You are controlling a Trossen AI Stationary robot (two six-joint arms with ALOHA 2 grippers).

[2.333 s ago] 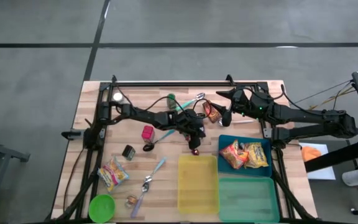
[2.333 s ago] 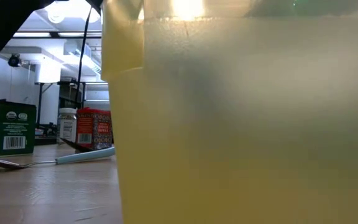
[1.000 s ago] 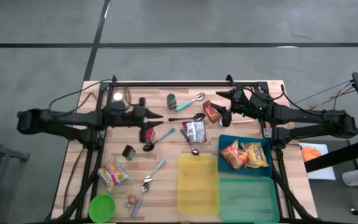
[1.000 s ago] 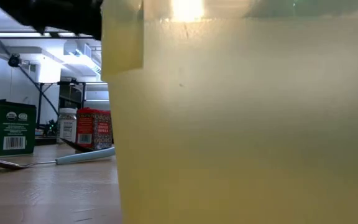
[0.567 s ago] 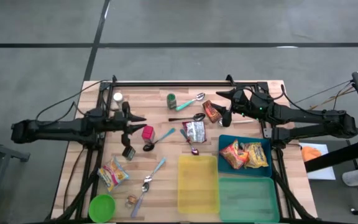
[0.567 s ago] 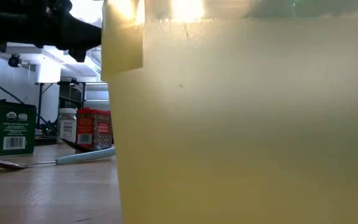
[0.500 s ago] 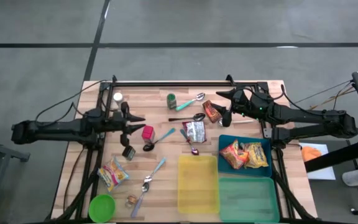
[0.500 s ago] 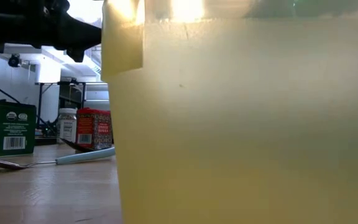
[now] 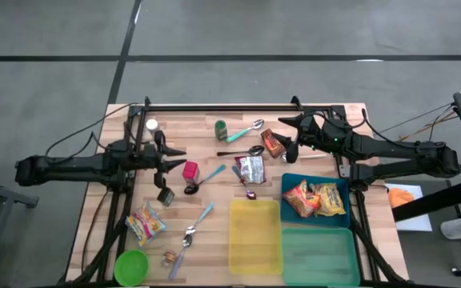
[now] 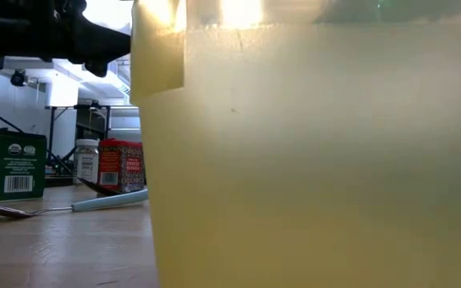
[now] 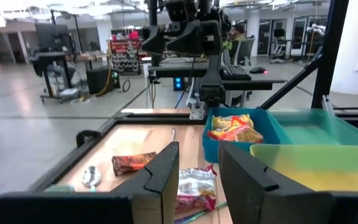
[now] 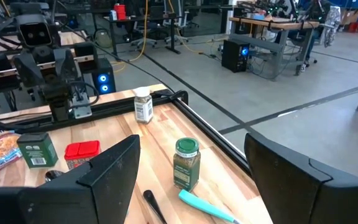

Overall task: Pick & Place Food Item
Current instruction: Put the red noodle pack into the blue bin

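A silver-and-red food packet point(image 9: 250, 168) lies flat on the wood mid-table, also seen ahead in the left wrist view point(image 11: 194, 186). A brown-red packet point(image 9: 272, 142) lies just beyond it. Two packets point(image 9: 314, 198) sit in the blue bin point(image 9: 336, 182), and a noodle packet point(image 9: 146, 222) lies near left. My left gripper point(image 9: 179, 152) hovers open and level over the left side, pointing at the silver packet from well short of it. My right gripper point(image 9: 284, 134) hangs open and still beside the brown-red packet, touching nothing.
A yellow bin point(image 9: 254, 236) and a green bin point(image 9: 318, 256) stand at the near right. Spoons point(image 9: 198, 220), a green spice jar point(image 9: 221, 130), a white shaker point(image 9: 151, 126), a red box point(image 9: 190, 170), a dark box point(image 9: 165, 194) and a green bowl point(image 9: 131, 266) are scattered about.
My left gripper has drawn back toward the table's left edge and risen, away from the silver-and-red packet, then stopped. The packet now lies where the gripper was.
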